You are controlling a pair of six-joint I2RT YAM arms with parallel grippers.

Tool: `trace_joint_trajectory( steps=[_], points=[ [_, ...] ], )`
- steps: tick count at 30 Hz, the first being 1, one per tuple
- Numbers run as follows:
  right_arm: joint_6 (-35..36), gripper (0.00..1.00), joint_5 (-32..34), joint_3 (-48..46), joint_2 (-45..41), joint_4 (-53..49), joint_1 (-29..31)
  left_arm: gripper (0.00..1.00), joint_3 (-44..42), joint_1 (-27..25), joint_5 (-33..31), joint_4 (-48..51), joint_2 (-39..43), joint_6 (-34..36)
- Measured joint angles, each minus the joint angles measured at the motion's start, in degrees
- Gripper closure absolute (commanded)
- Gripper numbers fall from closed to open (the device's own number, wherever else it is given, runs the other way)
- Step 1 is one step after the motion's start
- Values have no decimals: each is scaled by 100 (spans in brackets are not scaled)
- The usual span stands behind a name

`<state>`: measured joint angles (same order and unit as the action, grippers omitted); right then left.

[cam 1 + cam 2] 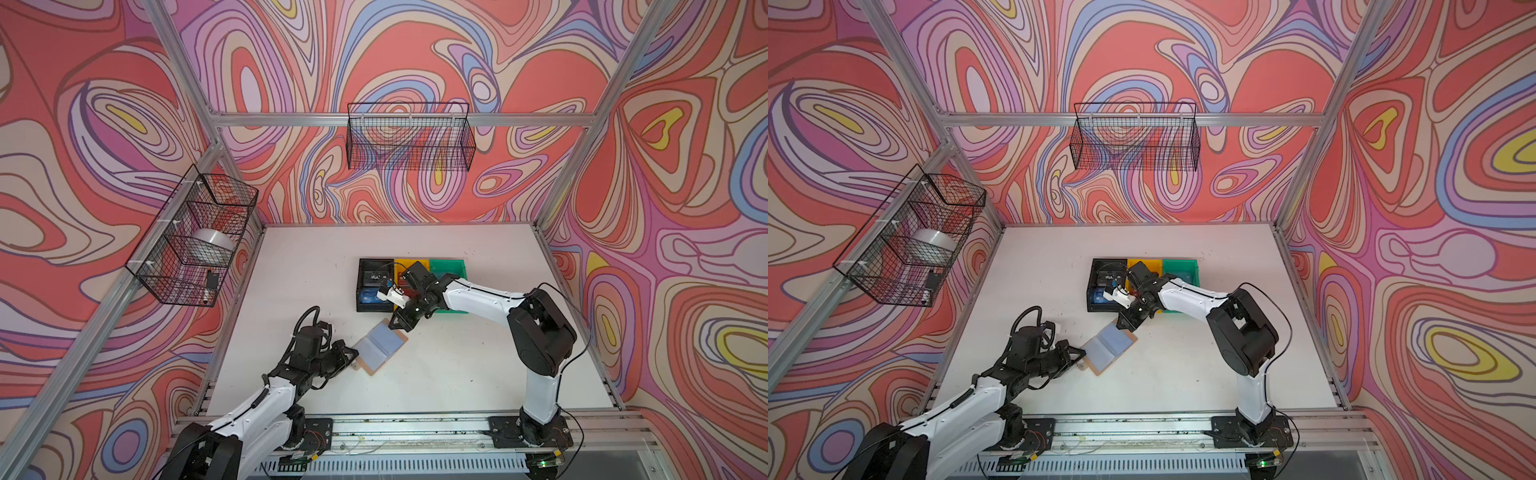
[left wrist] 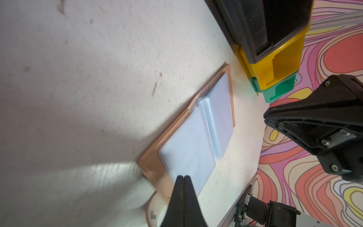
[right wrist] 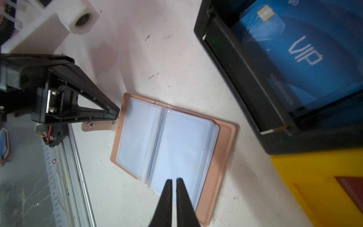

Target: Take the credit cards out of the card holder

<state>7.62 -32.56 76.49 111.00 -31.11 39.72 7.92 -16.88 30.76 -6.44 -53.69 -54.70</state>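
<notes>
The left gripper (image 1: 354, 354) is clenched, its tip at the left edge of the holder (image 1: 380, 348). The holder lies open on the table (image 1: 457, 374), clear sleeves up. The right gripper (image 3: 174, 180) hovers at its back corner, fingers nearly together; whether they pinch a sleeve I cannot tell. Behind, a blue card (image 3: 294, 59) lies in the black bin (image 3: 245, 82) and a red card (image 3: 351, 186) in the yellow bin (image 3: 294, 176).

The white table (image 1: 457, 374) bears the open card holder (image 1: 380, 347), plus a black bin (image 1: 360, 291), yellow bin (image 1: 402, 264) and green bin (image 1: 446, 266) in a touching row.
</notes>
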Motion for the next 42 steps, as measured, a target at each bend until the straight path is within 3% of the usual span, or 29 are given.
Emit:
trace_joint_trajectory(
  steps=[13,32,35,38,41,42],
  points=[
    [-481,92,72,-186,507,323,57,100,-101,0,-127,-2,61,2],
    [-774,91,566,-90,372,-26,125,98,-199,0,-247,87,175,26],
    [-769,86,640,-205,17,-87,92,85,2,0,-310,426,400,111],
    [-730,82,686,-232,-684,-70,-31,65,350,2,-437,831,699,269],
    [-688,74,750,-234,-1484,133,-404,29,730,26,-595,1231,949,476],
    [-691,71,780,-236,-1755,247,-636,13,872,50,-660,1399,1014,579]
  ],
)
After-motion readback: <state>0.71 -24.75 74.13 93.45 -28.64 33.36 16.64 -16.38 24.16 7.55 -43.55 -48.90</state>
